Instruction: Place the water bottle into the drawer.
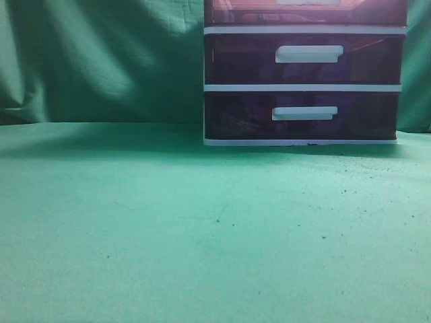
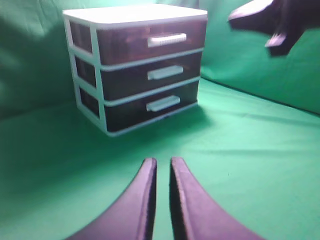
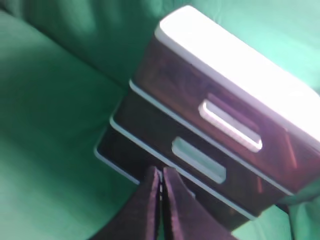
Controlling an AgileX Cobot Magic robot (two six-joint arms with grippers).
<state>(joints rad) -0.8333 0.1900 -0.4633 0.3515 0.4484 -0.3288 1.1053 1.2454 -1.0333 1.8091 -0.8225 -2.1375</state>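
The water bottle is out of view in every frame. The drawer (image 1: 242,12) is the top one of the white-framed unit, dark purple-brown with a white bar handle, and it is pushed in; the exterior view cuts it off at the top edge. It also shows in the left wrist view (image 2: 125,42) and the right wrist view (image 3: 175,90). My left gripper (image 2: 163,162) hangs over the green cloth well in front of the unit, nearly shut with a narrow gap and nothing between the jaws. My right gripper (image 3: 161,172) is shut and empty, close to the unit's lower drawers.
Two like drawers, the middle one (image 1: 236,60) and the bottom one (image 1: 236,116), sit below, both pushed in. Green cloth (image 1: 168,229) covers the table and hangs behind. The right arm (image 2: 277,20) shows as a dark shape at the top right of the left wrist view.
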